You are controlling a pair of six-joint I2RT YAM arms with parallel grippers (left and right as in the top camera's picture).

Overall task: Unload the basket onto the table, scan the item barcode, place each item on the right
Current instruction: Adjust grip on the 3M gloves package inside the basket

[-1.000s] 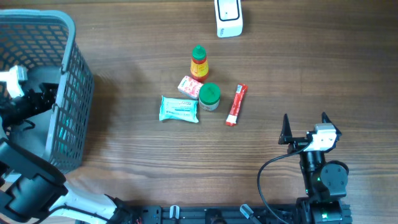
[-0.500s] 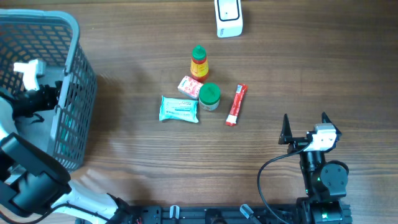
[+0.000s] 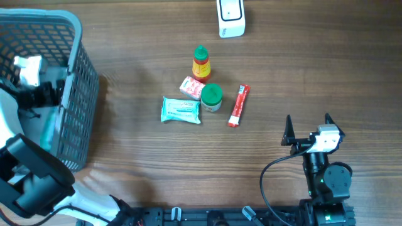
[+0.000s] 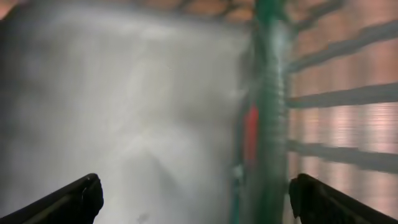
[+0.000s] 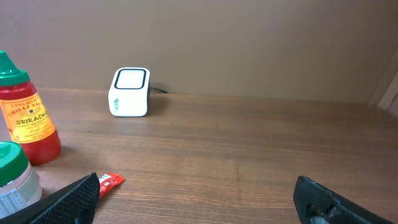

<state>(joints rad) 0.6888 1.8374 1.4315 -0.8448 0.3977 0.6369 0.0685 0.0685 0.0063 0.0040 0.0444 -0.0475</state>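
Observation:
The white barcode scanner point(image 3: 230, 17) stands at the table's far edge and also shows in the right wrist view as a scanner point(image 5: 130, 92). Mid-table lie a sriracha bottle point(image 3: 200, 63), a small red-and-white packet point(image 3: 191, 86), a green-lidded jar point(image 3: 211, 97), a teal wipes pack point(image 3: 181, 110) and a red stick packet point(image 3: 239, 105). My left gripper point(image 3: 47, 95) is open inside the grey basket point(image 3: 80, 75), near a blurred teal-and-red item point(image 4: 266, 118). My right gripper point(image 3: 308, 129) rests open and holds nothing, right of the items.
The basket takes up the table's left side, and a teal item point(image 3: 47, 129) lies on its floor. The right wrist view shows the sriracha bottle point(image 5: 25, 115), the jar point(image 5: 12, 180) and the red stick packet point(image 5: 109, 182) ahead to the left.
My left arm has shifted inside the basket, and the basket has slid slightly to the right. A teal item now shows on the basket floor. The right arm has not moved.

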